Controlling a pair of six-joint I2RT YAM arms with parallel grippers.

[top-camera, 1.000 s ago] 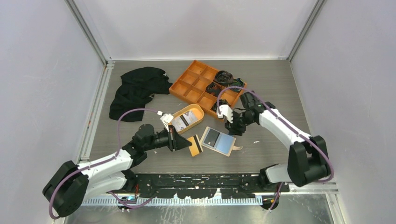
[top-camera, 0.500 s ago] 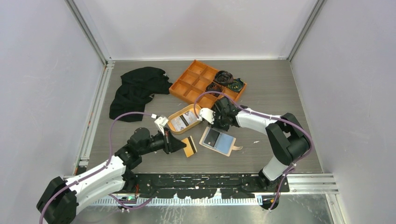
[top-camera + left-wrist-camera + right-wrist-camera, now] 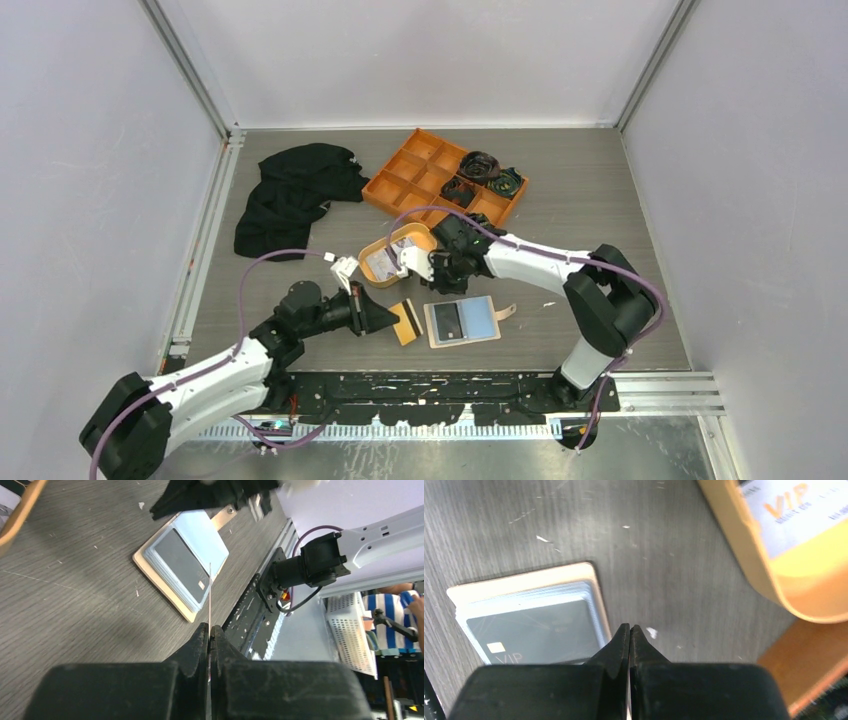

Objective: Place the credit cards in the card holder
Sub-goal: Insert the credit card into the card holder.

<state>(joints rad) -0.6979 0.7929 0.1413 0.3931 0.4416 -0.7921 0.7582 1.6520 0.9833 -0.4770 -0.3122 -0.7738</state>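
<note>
The card holder (image 3: 462, 343) lies open and flat near the front edge, with a black card (image 3: 447, 320) and empty light blue sleeves (image 3: 480, 318) in it. My left gripper (image 3: 390, 322) is shut on a tan card with a black stripe (image 3: 406, 321), just left of the holder. In the left wrist view that card (image 3: 210, 595) shows edge-on between the shut fingers (image 3: 200, 640), pointing at the holder (image 3: 160, 582). My right gripper (image 3: 437, 287) is shut and empty, just above the holder's far left corner (image 3: 524, 577). The black card (image 3: 539, 627) reads VIP.
An oval orange dish (image 3: 420, 232) holds a white card (image 3: 383, 262) just behind both grippers; its wall (image 3: 744, 555) is close to the right fingers. A large orange divided tray (image 3: 420, 175) with black cables stands further back. Black cloth (image 3: 290, 195) lies at the back left.
My right arm swung left from above the holder's far edge to the holder's far left corner. The holder slid and turned square to the table edge. My left gripper drew back slightly with its card.
</note>
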